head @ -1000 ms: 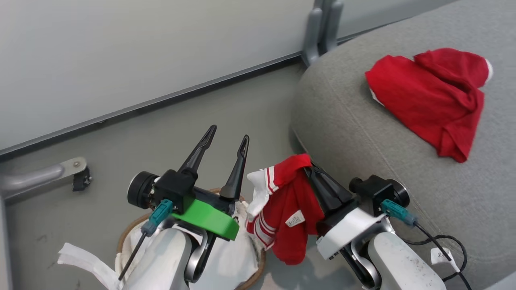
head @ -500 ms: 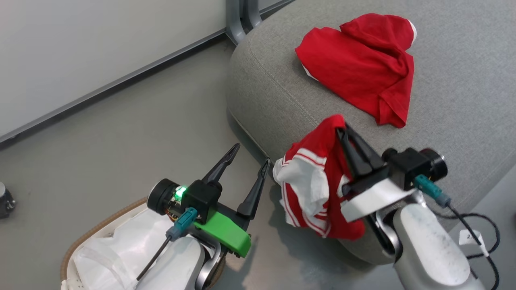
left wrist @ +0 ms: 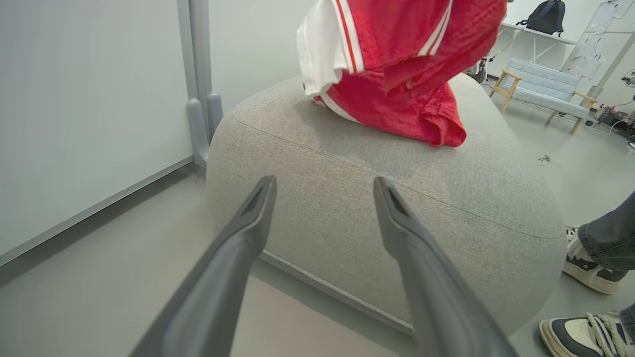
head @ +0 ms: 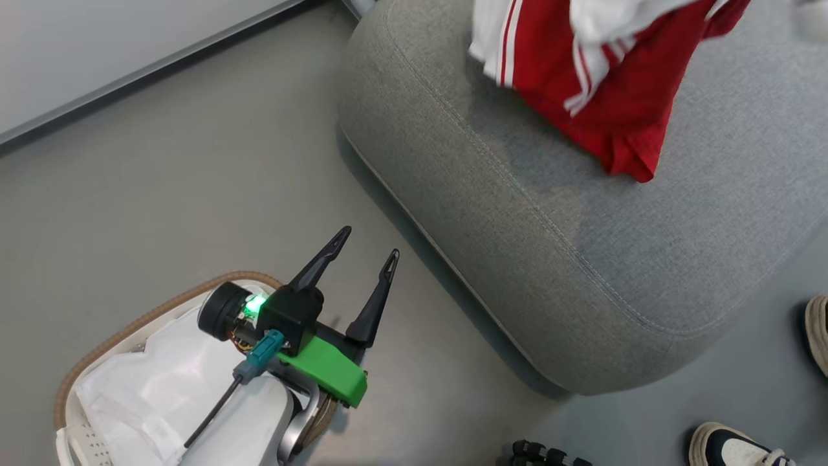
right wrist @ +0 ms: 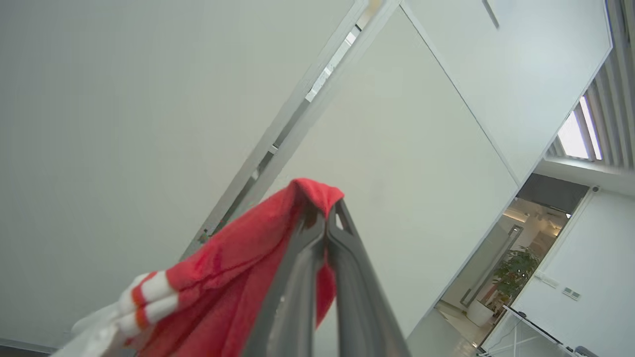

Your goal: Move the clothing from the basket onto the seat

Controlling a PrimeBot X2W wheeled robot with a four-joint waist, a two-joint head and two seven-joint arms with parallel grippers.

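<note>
The oval perforated basket, woven-rimmed, holds a crumpled white liner; just beside it the left tool is spread wide and empty. Beyond, on the rounded grey woven seat, a soft red garment lies toward the far edge. A white-sleeved striped garment dangles over it, pinched in the tightly closed right tool.

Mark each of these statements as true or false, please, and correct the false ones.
1. The right gripper is shut on the striped garment. True.
2. The left gripper grips a garment. False: it is open and empty, near the basket.
3. Red clothing lies in the basket. False: its visible part holds the white liner, nothing red.
4. A person's shoes stand near the seat. True.
</note>
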